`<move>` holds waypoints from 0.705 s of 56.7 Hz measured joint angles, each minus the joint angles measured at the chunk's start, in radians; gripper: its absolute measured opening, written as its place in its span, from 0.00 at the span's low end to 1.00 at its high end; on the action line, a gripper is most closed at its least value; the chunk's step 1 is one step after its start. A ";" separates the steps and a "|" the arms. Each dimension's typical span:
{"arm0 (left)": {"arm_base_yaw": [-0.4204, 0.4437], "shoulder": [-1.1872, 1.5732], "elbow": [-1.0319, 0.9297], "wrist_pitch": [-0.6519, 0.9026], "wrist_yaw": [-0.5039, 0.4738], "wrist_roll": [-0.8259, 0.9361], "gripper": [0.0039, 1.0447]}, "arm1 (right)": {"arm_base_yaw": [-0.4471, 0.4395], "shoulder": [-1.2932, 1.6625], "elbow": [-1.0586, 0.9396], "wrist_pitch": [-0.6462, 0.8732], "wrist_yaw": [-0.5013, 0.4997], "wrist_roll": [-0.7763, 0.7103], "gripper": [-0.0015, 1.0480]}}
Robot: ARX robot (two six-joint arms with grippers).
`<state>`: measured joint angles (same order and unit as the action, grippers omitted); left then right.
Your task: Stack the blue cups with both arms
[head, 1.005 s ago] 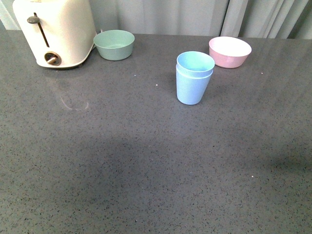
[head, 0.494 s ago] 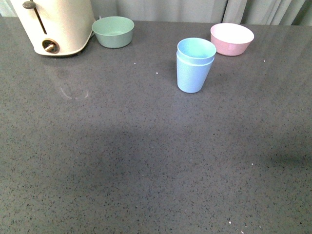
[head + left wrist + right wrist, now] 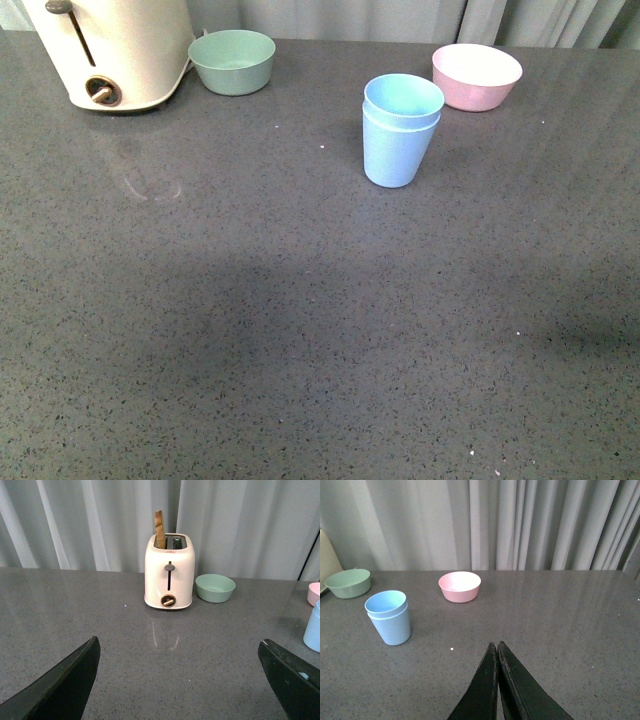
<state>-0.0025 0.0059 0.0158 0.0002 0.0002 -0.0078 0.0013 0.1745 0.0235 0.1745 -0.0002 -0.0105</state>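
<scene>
The two pale-blue cups (image 3: 398,132) stand upright on the grey table, one nested inside the other, right of centre toward the back. The stack also shows in the right wrist view as blue cups (image 3: 389,617), and its edge as blue cups (image 3: 313,628) in the left wrist view. Neither arm appears in the front view. My left gripper (image 3: 179,645) is open, its dark fingers wide apart over bare table, far from the cups. My right gripper (image 3: 496,645) is shut with nothing between its fingers, well short of the stack.
A cream toaster (image 3: 115,50) with a slice in it stands at the back left, a green bowl (image 3: 232,61) beside it. A pink bowl (image 3: 476,76) sits behind the cups. Grey curtains (image 3: 520,520) close the back.
The front view has shifted a little, so the objects sit slightly higher in the picture than a second ago. The cups stay nested in the same spot.
</scene>
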 joint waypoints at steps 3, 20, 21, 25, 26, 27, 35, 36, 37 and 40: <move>0.000 0.000 0.000 0.000 0.000 0.000 0.92 | 0.000 -0.104 0.000 -0.138 0.000 0.000 0.02; 0.000 0.000 0.000 0.000 0.000 0.000 0.92 | 0.000 -0.167 0.000 -0.173 0.000 0.000 0.02; 0.000 0.000 0.000 0.000 0.000 0.000 0.92 | 0.000 -0.167 0.000 -0.173 0.000 0.000 0.02; 0.000 0.000 0.000 0.000 0.000 0.000 0.92 | 0.000 -0.168 0.000 -0.173 0.000 -0.001 0.03; 0.000 0.000 0.000 0.000 0.000 0.000 0.92 | 0.000 -0.168 0.000 -0.173 0.000 0.000 0.06; 0.000 0.000 0.000 0.000 0.000 0.000 0.92 | 0.000 -0.168 0.000 -0.173 0.000 0.000 0.12; 0.000 0.000 0.000 0.000 0.000 0.000 0.92 | 0.000 -0.168 0.000 -0.173 0.000 0.000 0.42; 0.000 0.000 0.000 0.000 0.000 0.000 0.92 | 0.000 -0.168 0.000 -0.173 0.000 0.000 0.43; 0.000 0.000 0.000 0.000 0.000 0.000 0.92 | 0.000 -0.168 0.000 -0.173 0.000 0.000 0.47; 0.000 0.000 0.000 0.000 0.000 0.000 0.92 | 0.000 -0.168 0.000 -0.173 0.000 0.000 0.55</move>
<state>-0.0025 0.0059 0.0158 0.0002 0.0002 -0.0078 0.0013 0.0063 0.0238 0.0017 -0.0002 -0.0105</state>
